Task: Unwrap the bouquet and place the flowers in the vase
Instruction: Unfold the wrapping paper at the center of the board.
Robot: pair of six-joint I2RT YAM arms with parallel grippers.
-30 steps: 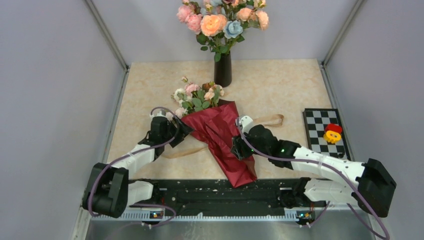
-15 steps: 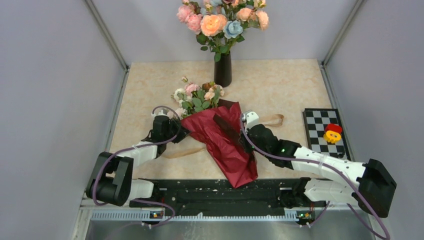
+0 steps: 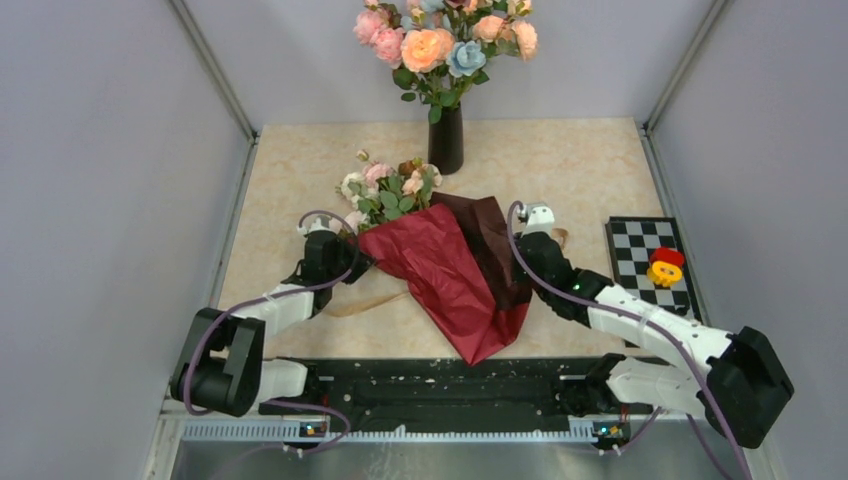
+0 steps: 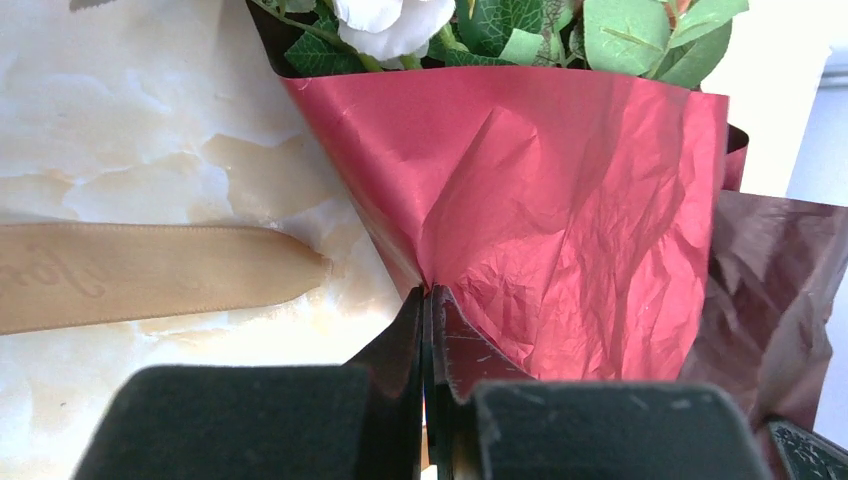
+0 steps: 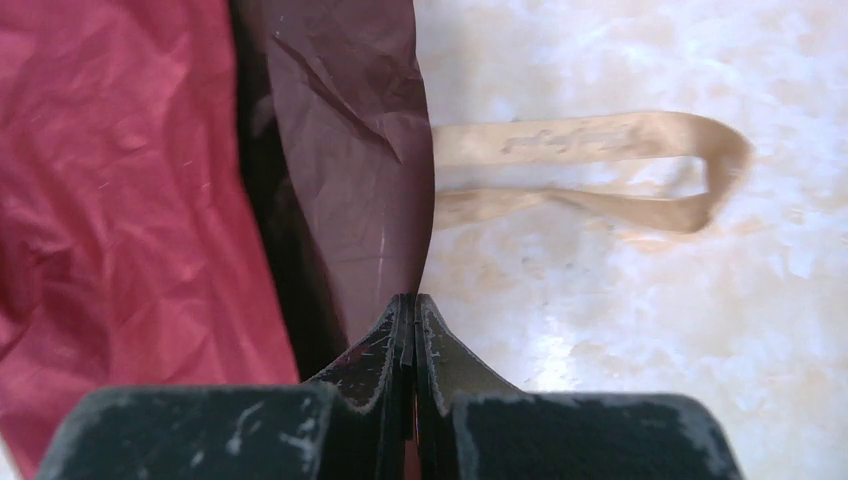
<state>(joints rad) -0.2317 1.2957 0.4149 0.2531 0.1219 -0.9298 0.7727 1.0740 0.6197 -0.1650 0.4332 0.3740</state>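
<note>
Red bouquet point(image 3: 440, 270) mid-unwrap, pinched by left gripper point(image 4: 428, 296) and right gripper point(image 5: 412, 302) at 2 edges. Next, probably pull apart.

A: Overhead view: soft, even light from above. The table point(image 3: 570, 170) is bright, shadows under the arms point(image 3: 640, 320) are faint, and nothing is blurred.
B: And the wrist views?
A: Left wrist: the bouquet point(image 4: 560, 200) wrap shows a satin sheen, and the upper right corner washes out to white. Both views: the near fingers point(image 5: 385, 350) are dark and soft-focused. The ribbon point(image 5: 590, 140) casts a pale shadow.
</note>
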